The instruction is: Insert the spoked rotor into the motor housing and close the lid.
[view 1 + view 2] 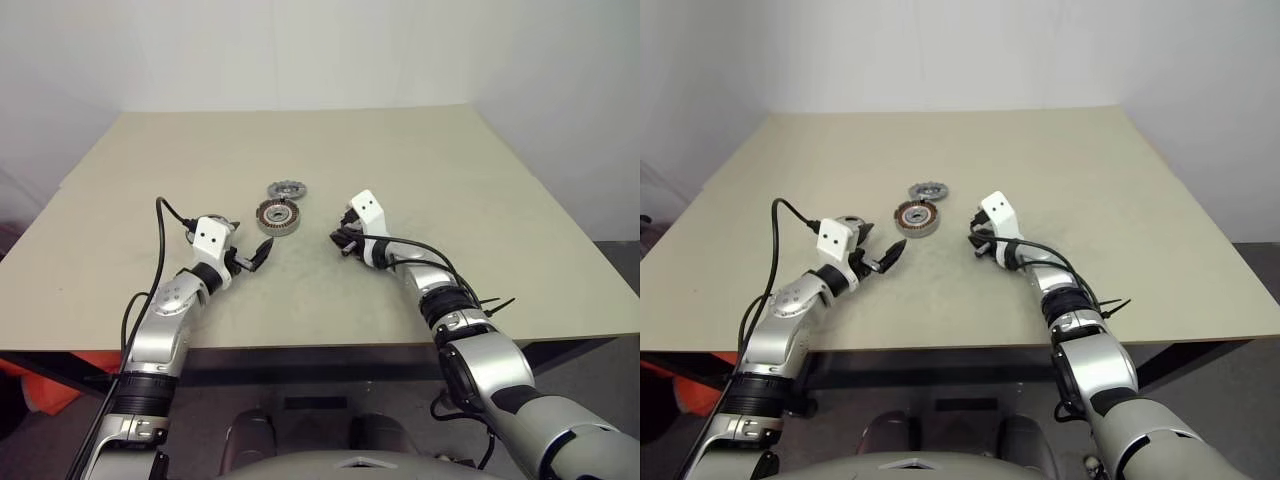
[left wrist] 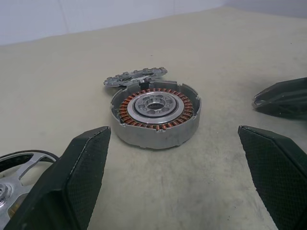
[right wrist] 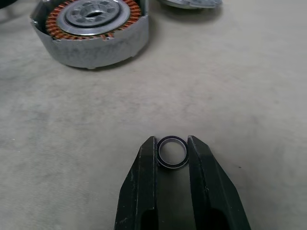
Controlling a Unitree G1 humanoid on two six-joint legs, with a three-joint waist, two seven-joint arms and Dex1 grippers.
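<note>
Nearest the surface's [image 1: 480, 180] front edge, the right gripper [image 3: 171, 152] pinched one small thin metal ring [image 3: 172, 153] between matte black fingers; the left gripper [image 2: 182, 158] stood wide open. Mid-surface sat one round copper-wound motor housing [image 1: 278, 216], and just behind it lay one flat, notched grey lid.

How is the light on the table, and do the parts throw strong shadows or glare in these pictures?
Left eye view: even, soft light on the table, no glare. Left wrist view: the motor housing casts only a faint shadow at its base. Right wrist view: the small ring between the right pincer's fingers is sharp, with a weak shadow beneath.
</note>
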